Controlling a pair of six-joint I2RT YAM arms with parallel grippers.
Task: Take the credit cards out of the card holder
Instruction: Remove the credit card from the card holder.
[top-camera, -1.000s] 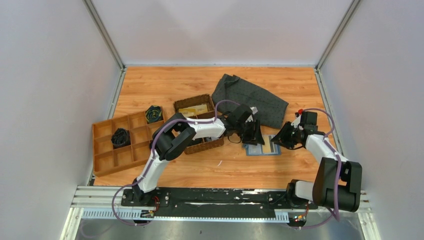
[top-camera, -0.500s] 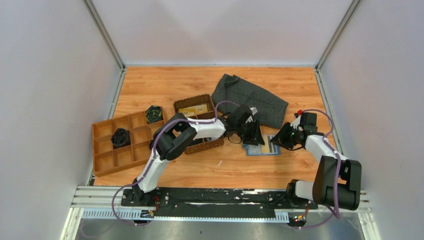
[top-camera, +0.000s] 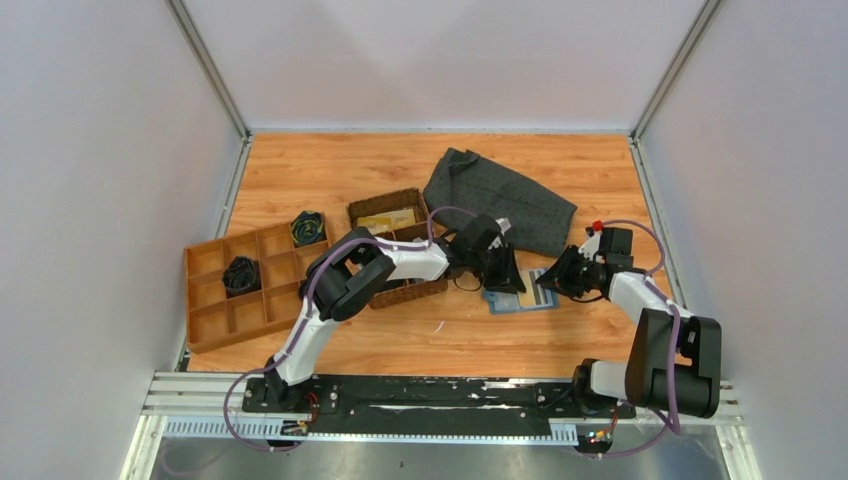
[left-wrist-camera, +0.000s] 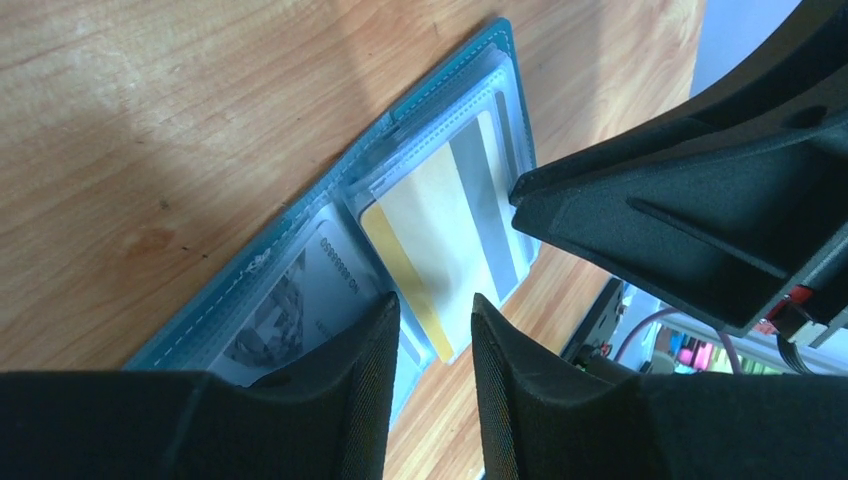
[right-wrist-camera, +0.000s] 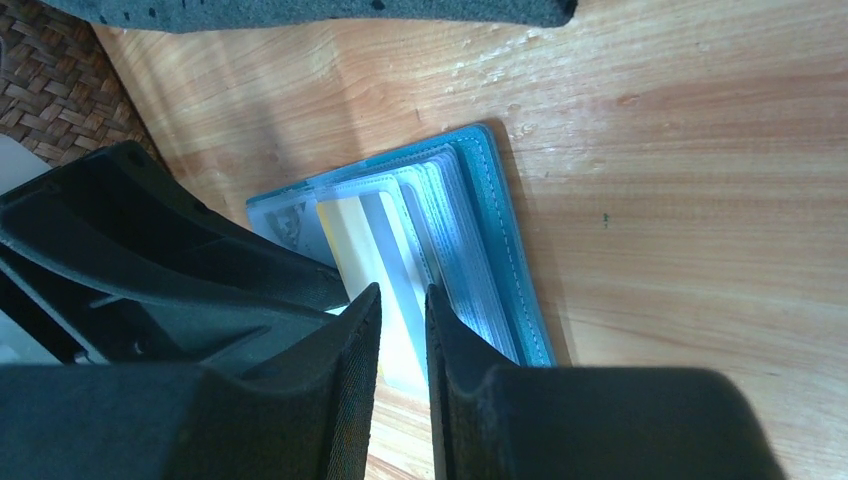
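Extraction step: L gripper (left-wrist-camera: 432, 305) at holder's (top-camera: 507, 302) 10 o'clock, R gripper (right-wrist-camera: 403, 295) at 3 astride top card (right-wrist-camera: 372, 250), grips unclear on both; next, pinch & slide out.

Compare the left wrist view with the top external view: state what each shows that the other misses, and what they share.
Only left wrist: the faces of the credit cards in the clear sleeves of the card holder, one yellow-edged with a grey band, one printed grey, with the left gripper close over them. Only top external: the divided tray, the woven basket, the dotted cloth. Shared: the holder lying open on the table, the right gripper reaching in opposite the left.
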